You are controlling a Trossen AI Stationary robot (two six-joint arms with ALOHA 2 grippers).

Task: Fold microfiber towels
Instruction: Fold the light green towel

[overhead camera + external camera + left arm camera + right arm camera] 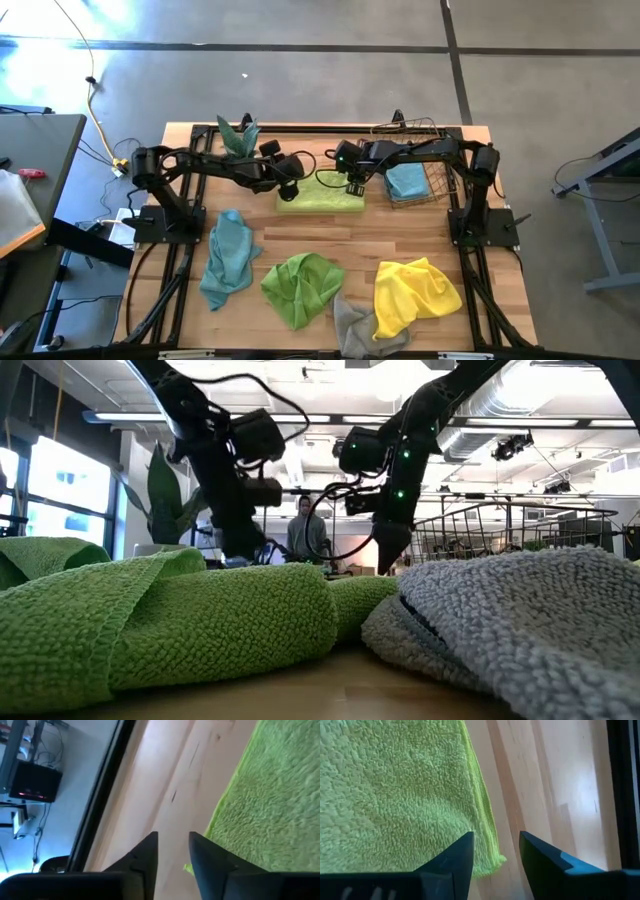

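with the lime green towel (321,194) lying flat at the table's back between left gripper (290,189) and right gripper (354,186), both slightly parted and empty over its ends, best pinch both corners level, then fold evenly.

The table (330,240) is viewed from above at a steep angle. A table-height camera faces the room, close behind the crumpled green towel (170,625). Each wrist camera is aimed steeply down, close above the folded green towel (270,805), which is also shown overhead.
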